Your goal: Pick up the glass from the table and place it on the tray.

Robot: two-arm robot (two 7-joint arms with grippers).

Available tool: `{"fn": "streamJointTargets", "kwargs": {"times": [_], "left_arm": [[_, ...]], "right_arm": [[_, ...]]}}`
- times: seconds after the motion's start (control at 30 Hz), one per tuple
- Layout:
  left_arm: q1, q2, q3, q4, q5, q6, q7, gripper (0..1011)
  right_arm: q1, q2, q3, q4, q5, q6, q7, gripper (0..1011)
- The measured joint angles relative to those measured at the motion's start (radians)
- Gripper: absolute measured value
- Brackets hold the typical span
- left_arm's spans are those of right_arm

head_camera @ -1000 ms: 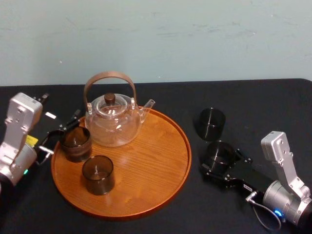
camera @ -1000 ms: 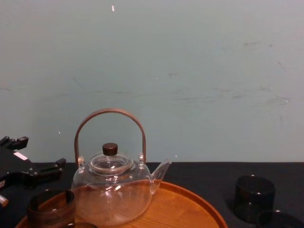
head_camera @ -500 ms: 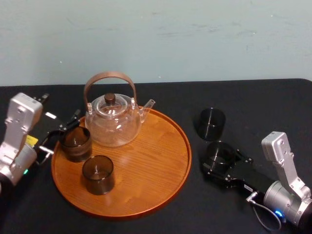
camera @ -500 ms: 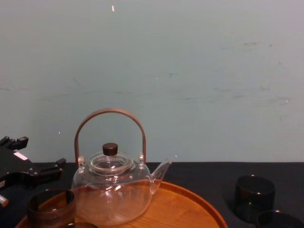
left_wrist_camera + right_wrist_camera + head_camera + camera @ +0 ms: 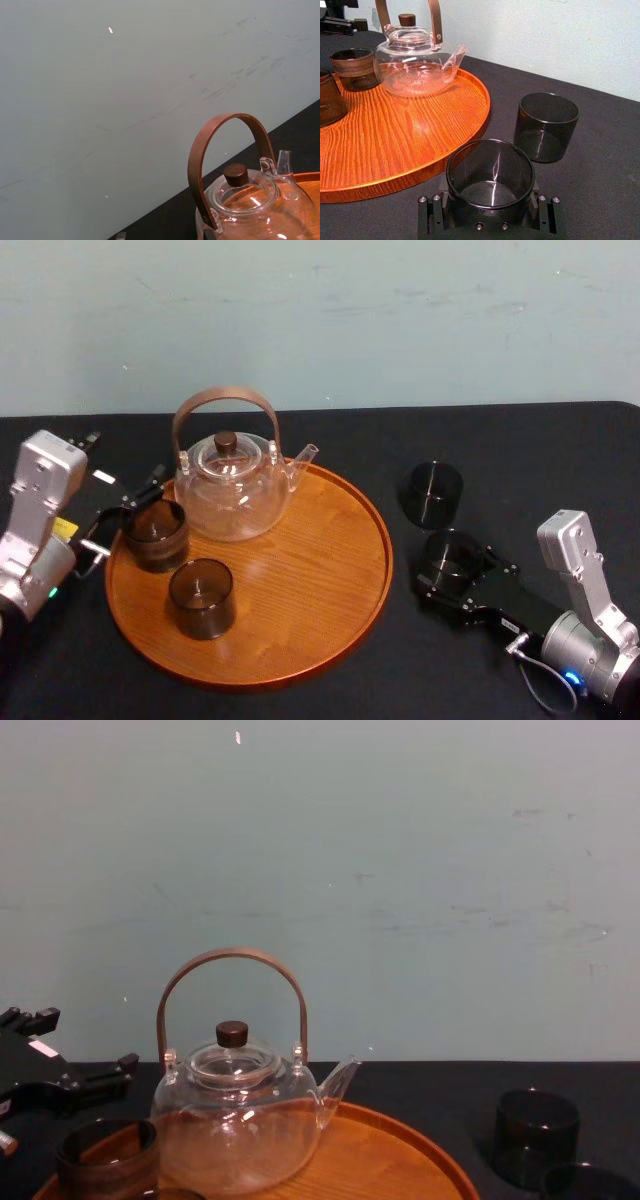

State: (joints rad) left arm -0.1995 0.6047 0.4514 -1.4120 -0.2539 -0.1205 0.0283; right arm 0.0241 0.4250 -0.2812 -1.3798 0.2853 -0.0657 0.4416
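1. Two arms reach over a black surface (image 5: 560, 460). At its middle sits a round orange-brown tray (image 5: 300, 580) carrying a clear teapot (image 5: 232, 495) and a pair of tray glasses (image 5: 201, 598).
2. Just off the tray's right rim stands the dark glass (image 5: 490, 172) to be moved. It is upright, and its base appears to rest on the surface, so I judge the lift has not begun.
3. A second dark glass (image 5: 433, 493) stands to the tray's right as well, a little farther back and close beside the first.
4. To the right of the tray, the right gripper (image 5: 457, 573) lies low, its jaws pressed against opposite sides of the dark glass, pinching its lower wall. Holding it low probably keeps the smooth cylinder steady and leaves the rim free.
5. At the tray's left rim waits the left gripper (image 5: 125, 512), its jaws spread beside the nearer tray glass and seemingly holding nothing.
6. Bare wood on the tray's right half offers a landing spot. The carry will need height to clear the low rim.
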Motion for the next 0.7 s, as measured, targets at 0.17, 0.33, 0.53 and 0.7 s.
{"fn": "streamJointTargets", "kwargs": {"times": [0.17,0.33,0.53,0.7], "left_arm": [[0.0,0.0,0.0,0.0,0.0,0.0,0.0,1002],[0.0,0.0,0.0,0.0,0.0,0.0,0.0,1001],[0.0,0.0,0.0,0.0,0.0,0.0,0.0,1001],[0.0,0.0,0.0,0.0,0.0,0.0,0.0,1002]], "right_arm": [[0.0,0.001,0.0,-0.002,0.007,-0.004,0.004,904],[-0.002,0.009,0.0,-0.024,0.013,-0.009,0.009,905],[-0.004,0.02,-0.004,-0.065,0.015,-0.011,0.014,904],[-0.004,0.026,-0.013,-0.096,0.02,-0.013,0.023,905]]}}
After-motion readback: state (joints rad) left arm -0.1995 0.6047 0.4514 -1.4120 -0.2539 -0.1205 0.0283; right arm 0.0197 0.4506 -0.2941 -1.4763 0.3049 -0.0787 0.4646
